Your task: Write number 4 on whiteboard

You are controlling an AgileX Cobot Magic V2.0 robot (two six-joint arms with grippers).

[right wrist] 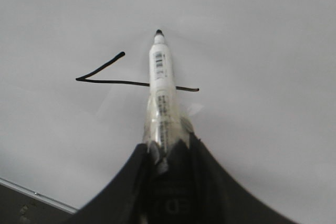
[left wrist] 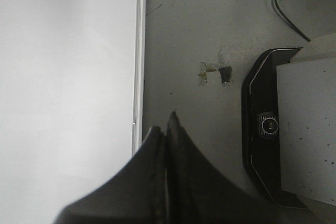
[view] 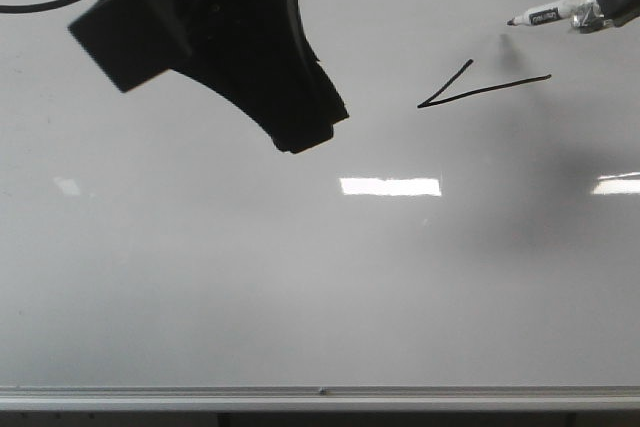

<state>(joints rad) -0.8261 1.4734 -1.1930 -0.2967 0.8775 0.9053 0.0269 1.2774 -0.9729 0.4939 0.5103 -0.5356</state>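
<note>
Your right gripper (right wrist: 167, 153) clenches a white marker (right wrist: 160, 85), whose black tip hangs just above the crossbar of the number 4 (view: 478, 87) on the whiteboard (view: 300, 277) (only the slanted stroke and the crossbar are drawn). In the front view your left gripper (view: 300, 132) fills the space well left of the strokes, jaws pressed together on nothing, blocking that part of the board. Below the strokes lie bright rectangular reflections (view: 390, 186), then the silver rail (view: 320, 397).
</note>
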